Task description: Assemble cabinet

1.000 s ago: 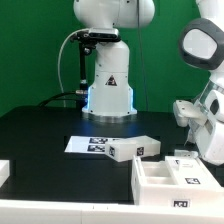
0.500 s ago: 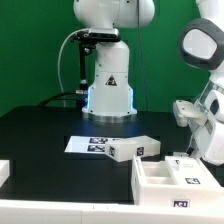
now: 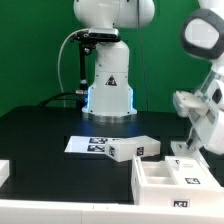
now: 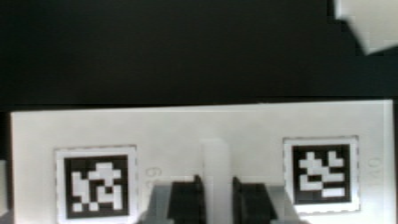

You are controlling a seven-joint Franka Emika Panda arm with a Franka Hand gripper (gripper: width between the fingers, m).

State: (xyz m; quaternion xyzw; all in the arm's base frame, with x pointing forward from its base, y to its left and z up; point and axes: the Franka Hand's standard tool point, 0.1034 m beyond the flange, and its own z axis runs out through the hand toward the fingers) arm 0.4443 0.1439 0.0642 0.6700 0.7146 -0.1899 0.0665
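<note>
Black table (image 3: 40,130), green backdrop (image 3: 30,50). Gripper (image 4: 215,186) closed on thin centre rib of white plastic tagged panel (image 4: 196,125), near table's front edge at exterior view's right, just behind open white cabinet box (image 3: 150,172). Risk: narrow pinch, so panel may twist/slip w/ lift.

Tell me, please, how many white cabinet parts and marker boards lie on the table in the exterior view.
Cabinet parts: 4 (block, open box, small panel behind it, cropped piece at the left edge)
Marker board: 1
Total: 5
</note>
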